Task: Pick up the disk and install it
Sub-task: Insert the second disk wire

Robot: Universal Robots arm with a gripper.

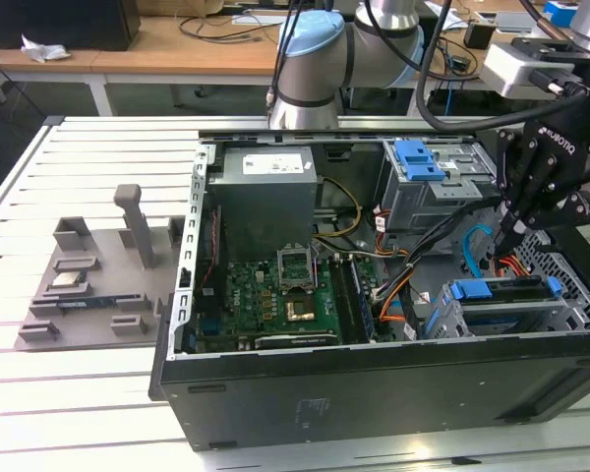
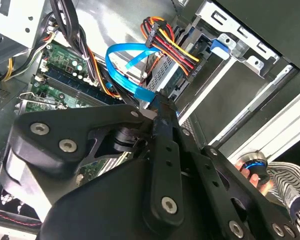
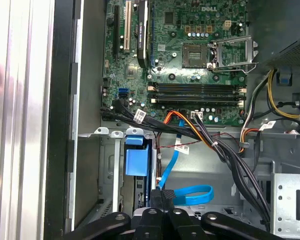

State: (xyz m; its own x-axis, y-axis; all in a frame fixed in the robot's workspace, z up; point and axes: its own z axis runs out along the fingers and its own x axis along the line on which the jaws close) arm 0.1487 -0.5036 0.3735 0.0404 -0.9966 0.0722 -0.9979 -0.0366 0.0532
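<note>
The open computer case [image 1: 374, 383] lies on its side on the slatted table [image 1: 79, 393], and everything else sits in relation to it. The black hand [image 1: 511, 234] hangs over the case's end at the exterior view's right, its tip lowered into the gap between the 2 drive cages. In the second wrist view the fingers [image 2: 162, 112] are pressed together with no gap between them and nothing clamped, their tip right beside the end plug of a flat blue cable [image 2: 122, 67]; the first wrist view shows the same shut tip [image 3: 162, 197] close to that cable [image 3: 190, 192].

The disk [image 1: 506, 290] sits inside the case, slotted into the lower drive cage [image 1: 501, 315] near the case's front wall, just below the hand; its blue plastic frame shows along the top edge of the cage. In the first wrist view the blue frame tab [image 3: 136, 157] stands in the cage just beside the hand's tip. A second blue bracket [image 1: 418, 157] rests on the upper cage, further inside the case.

The green board [image 1: 275, 290] covers the case floor, with the grey power supply [image 1: 265, 192] next to it. A bundle of red, yellow and black wires [image 2: 172, 45] runs near the blue cable.

Outside the case, at the exterior view's left, a grey holder [image 1: 98, 280] lies on the table. A person's hand [image 2: 252, 172] appears past the case edge in the second wrist view.
</note>
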